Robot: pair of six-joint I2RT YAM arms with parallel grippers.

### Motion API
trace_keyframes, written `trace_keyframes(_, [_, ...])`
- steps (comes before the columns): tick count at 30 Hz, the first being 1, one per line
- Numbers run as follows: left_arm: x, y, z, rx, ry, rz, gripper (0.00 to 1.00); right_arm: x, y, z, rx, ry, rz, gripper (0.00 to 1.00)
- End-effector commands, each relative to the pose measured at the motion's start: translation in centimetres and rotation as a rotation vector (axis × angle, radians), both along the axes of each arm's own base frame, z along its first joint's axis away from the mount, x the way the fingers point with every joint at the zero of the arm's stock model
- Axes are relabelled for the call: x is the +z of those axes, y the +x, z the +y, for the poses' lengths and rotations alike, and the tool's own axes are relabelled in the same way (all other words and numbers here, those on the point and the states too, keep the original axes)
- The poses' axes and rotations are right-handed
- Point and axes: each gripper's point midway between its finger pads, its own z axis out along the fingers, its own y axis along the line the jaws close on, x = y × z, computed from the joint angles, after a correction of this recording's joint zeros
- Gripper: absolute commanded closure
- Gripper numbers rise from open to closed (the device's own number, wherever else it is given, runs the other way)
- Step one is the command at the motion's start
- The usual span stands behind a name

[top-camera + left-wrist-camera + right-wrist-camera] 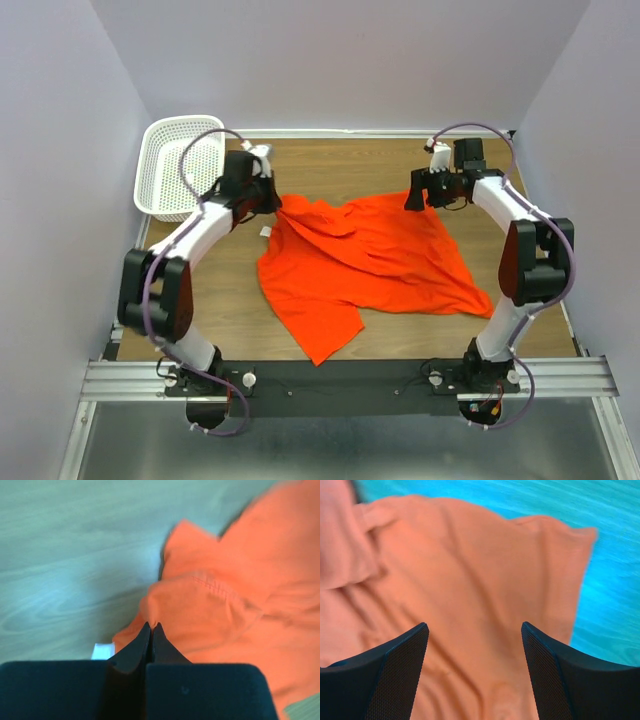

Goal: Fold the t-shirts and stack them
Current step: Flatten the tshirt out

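Note:
One bright orange-red t-shirt (360, 260) lies crumpled and spread on the wooden table. My left gripper (273, 201) is at its far left corner, shut, and a fold of the t-shirt's (225, 605) edge is pinched between its fingertips (146, 629). My right gripper (414, 200) hovers over the far right part of the t-shirt (460, 575). Its jaws stand wide open with only cloth below them. In the right wrist view that gripper (474, 626) holds nothing.
A white mesh basket (180, 165) stands at the far left corner of the table (330, 160). A small white tag (266, 231) lies on the wood beside the shirt's left edge, also in the left wrist view as a white tag (102, 651).

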Motion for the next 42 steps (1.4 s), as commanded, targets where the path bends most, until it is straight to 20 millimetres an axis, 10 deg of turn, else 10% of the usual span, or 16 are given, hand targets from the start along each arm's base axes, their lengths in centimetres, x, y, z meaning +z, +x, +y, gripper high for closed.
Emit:
trace_keyframes(1, [5.6, 1.1, 2.1, 0.175, -0.248, -0.163, 1.0, -2.1, 3.1, -2.3, -0.166, -0.035, 0.024, 0.19])
trace_keyframes(20, [3.4, -3.2, 8.3, 0.462, -0.405, -0.15, 1.0, -6.5, 2.8, -3.3, -0.186, -0.044, 0.109, 0.25])
trace_keyframes(28, [5.3, -5.4, 8.7, 0.482, -0.467, -0.212, 0.52, -8.5, 2.2, -3.4, -0.184, -0.05, 0.159, 0.32])
trace_keyframes(39, [10.5, -4.7, 4.8, 0.15, -0.383, -0.328, 0.4, -9.1, 1.5, -3.1, -0.173, -0.035, 0.185, 0.85])
trace_keyframes(42, [7.5, -3.9, 1.3, 0.087, -0.249, -0.208, 0.4, -8.4, 1.6, -3.8, -0.185, -0.07, 0.159, 0.94])
